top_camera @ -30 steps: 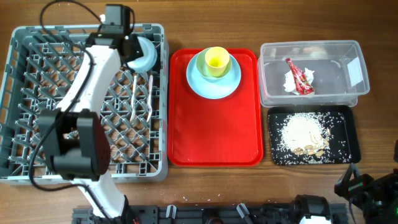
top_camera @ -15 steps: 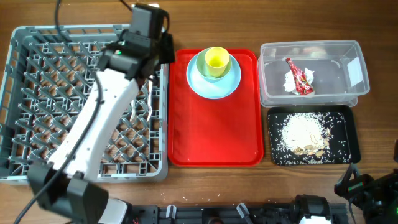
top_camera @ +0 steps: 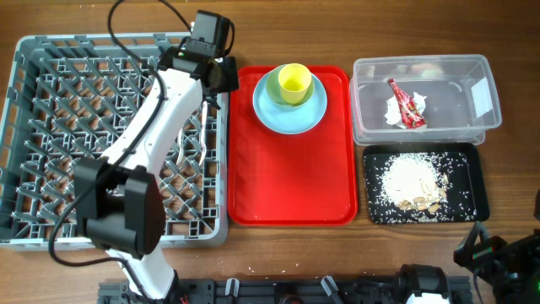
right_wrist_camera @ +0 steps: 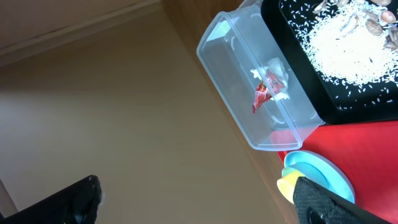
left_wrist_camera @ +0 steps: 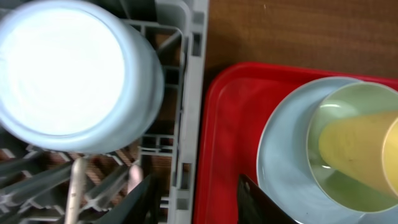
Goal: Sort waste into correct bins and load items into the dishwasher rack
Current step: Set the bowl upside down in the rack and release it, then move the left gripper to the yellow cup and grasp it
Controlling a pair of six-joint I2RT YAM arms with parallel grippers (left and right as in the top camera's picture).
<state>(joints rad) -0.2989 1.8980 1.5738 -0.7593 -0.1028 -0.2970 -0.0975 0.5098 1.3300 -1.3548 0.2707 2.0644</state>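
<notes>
My left gripper (top_camera: pixel 221 74) is open and empty over the right edge of the grey dishwasher rack (top_camera: pixel 51 101); in the left wrist view (left_wrist_camera: pixel 196 208) its jaws straddle the rack wall and the red tray's rim. A pale blue bowl (left_wrist_camera: pixel 68 74) sits upside down in the rack corner, with white fork and spoon handles (left_wrist_camera: pixel 76 186) beside it. The yellow cup (top_camera: pixel 293 83) sits in a green bowl on the pale blue plate (top_camera: pixel 290 116). The red wrapper (top_camera: pixel 405 105) and white napkin (top_camera: pixel 393 111) lie in the clear tub (top_camera: pixel 371 127). Rice scraps (top_camera: pixel 413 181) fill the black tray (top_camera: pixel 483 181). My right gripper (right_wrist_camera: pixel 196 202) is open and empty.
The red serving tray (top_camera: pixel 291 177) lies between the rack and the bins. The right arm (top_camera: pixel 498 253) rests at the table's front right corner. The left arm crosses the rack diagonally from the front.
My left gripper has moved right from over the pale blue bowl in the rack's corner to the rack's right edge. The right arm has not moved.
</notes>
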